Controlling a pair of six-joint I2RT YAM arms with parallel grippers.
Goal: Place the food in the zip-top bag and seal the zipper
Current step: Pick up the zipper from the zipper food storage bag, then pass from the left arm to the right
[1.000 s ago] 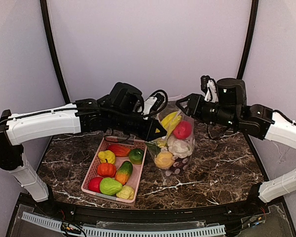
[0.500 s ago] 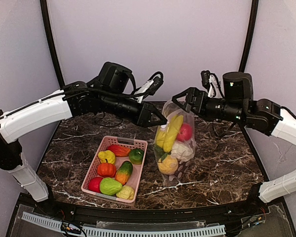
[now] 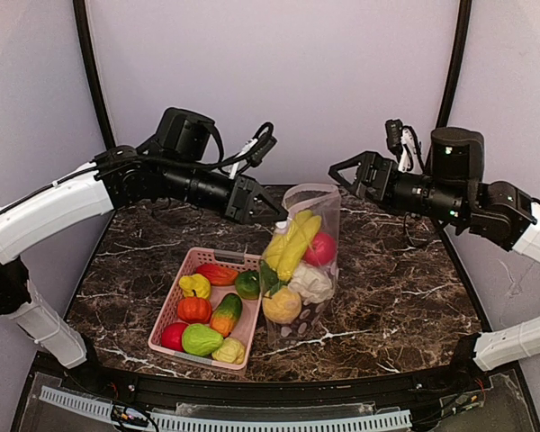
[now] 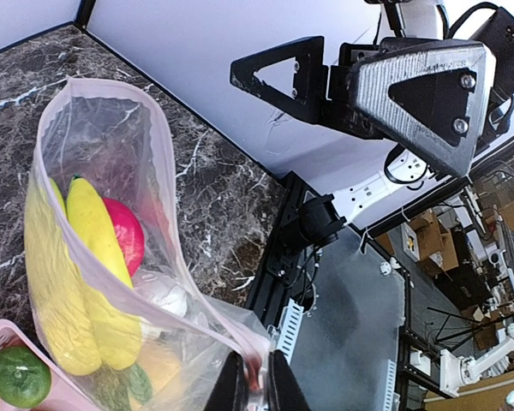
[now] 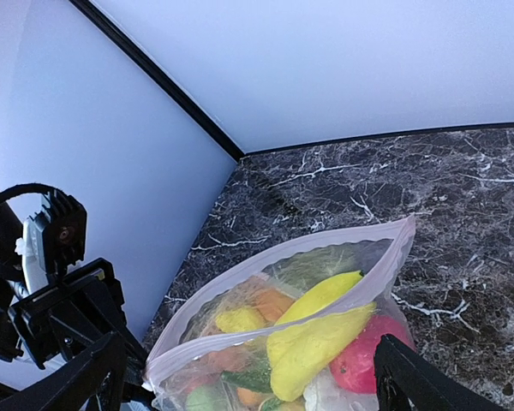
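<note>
The left jaws pinch a top corner of the zip-top bag to hold it up with the food inside, while the right jaws gape wide, holding nothing.

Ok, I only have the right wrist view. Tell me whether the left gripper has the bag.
Observer: Yes. The left wrist view shows the left gripper shut on the zip-top bag at a corner of its rim.
Operator: Now check my right gripper against the bag.
Observer: In the top view, the right gripper is open beside the bag's mouth, not touching it.
Operator: Report the basket.
Observer: The pink basket beside the bag holds several pieces of food.
</note>
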